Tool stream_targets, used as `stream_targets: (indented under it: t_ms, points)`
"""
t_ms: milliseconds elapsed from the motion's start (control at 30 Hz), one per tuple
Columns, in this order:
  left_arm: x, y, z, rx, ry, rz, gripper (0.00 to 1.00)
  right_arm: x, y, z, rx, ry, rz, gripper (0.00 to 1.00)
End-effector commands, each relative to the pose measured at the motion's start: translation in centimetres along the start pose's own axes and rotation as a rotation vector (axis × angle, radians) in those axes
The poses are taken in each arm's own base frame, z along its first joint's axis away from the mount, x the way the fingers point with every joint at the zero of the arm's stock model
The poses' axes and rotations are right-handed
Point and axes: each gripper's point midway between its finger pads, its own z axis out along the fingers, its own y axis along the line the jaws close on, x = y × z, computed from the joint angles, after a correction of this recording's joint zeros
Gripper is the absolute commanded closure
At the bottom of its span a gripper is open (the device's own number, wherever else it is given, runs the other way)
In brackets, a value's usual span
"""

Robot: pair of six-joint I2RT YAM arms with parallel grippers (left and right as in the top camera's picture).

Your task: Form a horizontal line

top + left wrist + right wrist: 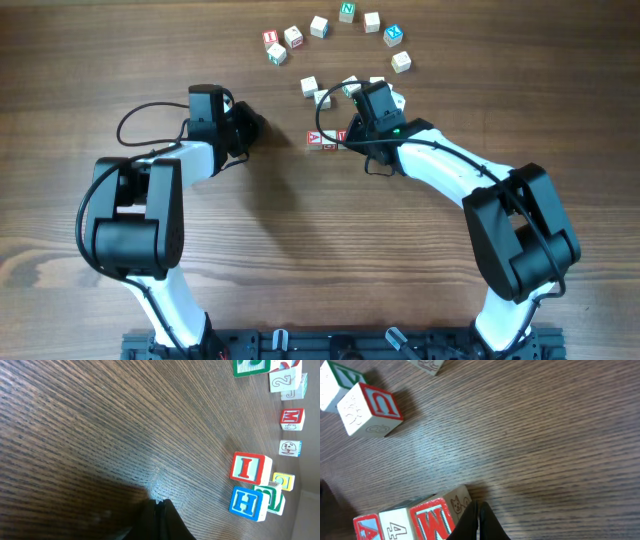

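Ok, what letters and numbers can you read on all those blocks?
"A", red: first row cube
"4": second row cube
"M", red: third row cube
"U", red: loose cube near the row
"I", red: red-edged cube
"H", blue: blue-edged cube beside it
"2": pale cube
"J": another pale cube
"N", green: green-edged cube
The other cubes are too small, blurred or cut off to read.

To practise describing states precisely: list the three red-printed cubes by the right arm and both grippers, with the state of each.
A cube: flat on the table, one end of the row.
4 cube: flat, in the middle, against both neighbours.
M cube: flat, the other end.
Right gripper: shut, empty, beside M cube.
Left gripper: shut, empty.
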Motion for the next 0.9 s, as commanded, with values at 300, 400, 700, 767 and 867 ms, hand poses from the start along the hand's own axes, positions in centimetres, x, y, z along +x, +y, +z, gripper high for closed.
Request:
stream_targets:
  t_ms: [300,400,700,767,867]
  points:
    - [-0.15,0.46,-0.39,-0.02,-0.014,0.018,0.96,1.14,-0.06,0.83,-0.005,0.038,-0.033,0.96]
    - [-0.15,0.46,-0.39,-0.02,-0.014,0.018,0.96,1.14,-0.05,0.83,-0.006,0.038,-0.033,0.95]
    - [-0.16,0.46,-0.39,-0.02,-0.015,0.018,0.96,1.33,0.49,0.81,-0.035,0.052,-0.066,0.95]
    - [-0.16,0.46,-0.39,-0.02,-0.015,0.018,0.96,1.34,0.49,0.81,-0.035,0.052,-0.067,0.95]
    - [-0.16,0.45,-0.39,-0.02,-0.015,0.018,0.96,1.33,0.48,0.81,-0.035,0.052,-0.067,0.95]
